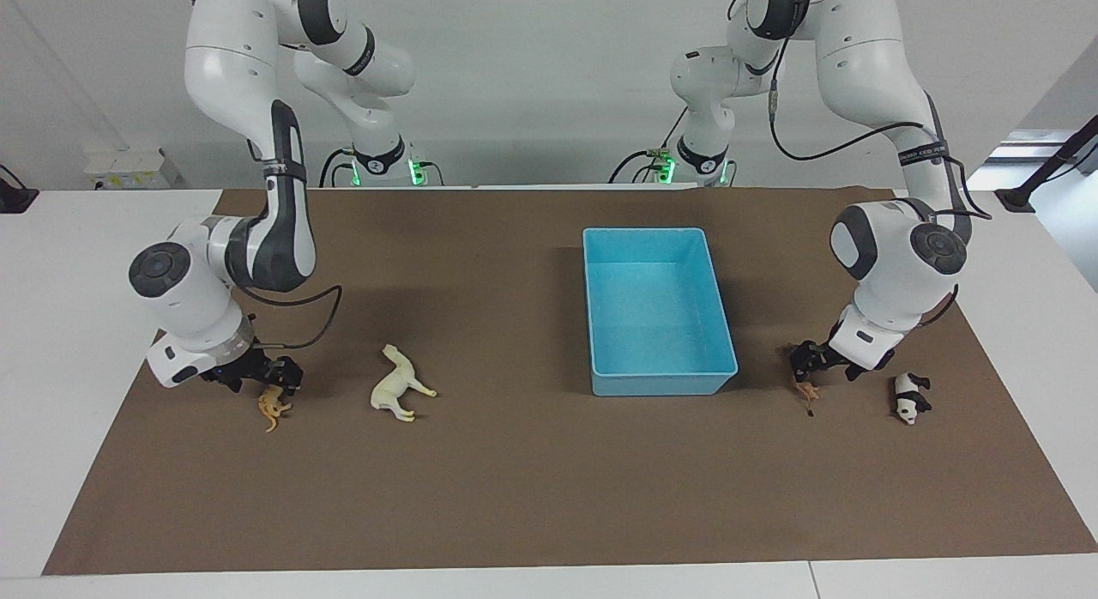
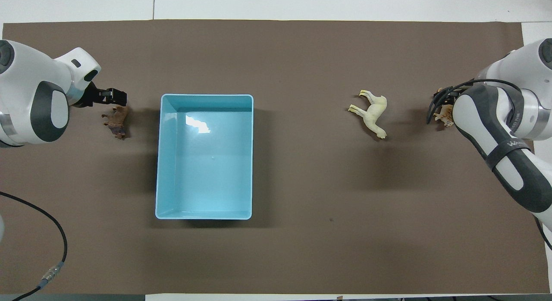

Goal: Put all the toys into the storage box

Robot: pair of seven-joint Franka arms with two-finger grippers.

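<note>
Risking a slip: right end effector (image 1: 276, 386) sits at the orange striped plastic tiger figurine (image 1: 272, 406), left end effector (image 1: 809, 367) at the brown plastic lion figurine (image 2: 115, 121); whether either is clenched, cannot tell. Light blue plastic storage box (image 1: 656, 380) is empty. Cream-white plastic horse figurine (image 1: 399, 384) lies on the table (image 1: 515, 496). Black-and-white plastic panda figurine (image 1: 909, 397) is hidden overhead.

Bright, even overhead light; soft shadows on the brown mat (image 1: 515, 462); glare inside the storage box (image 2: 197, 124).
</note>
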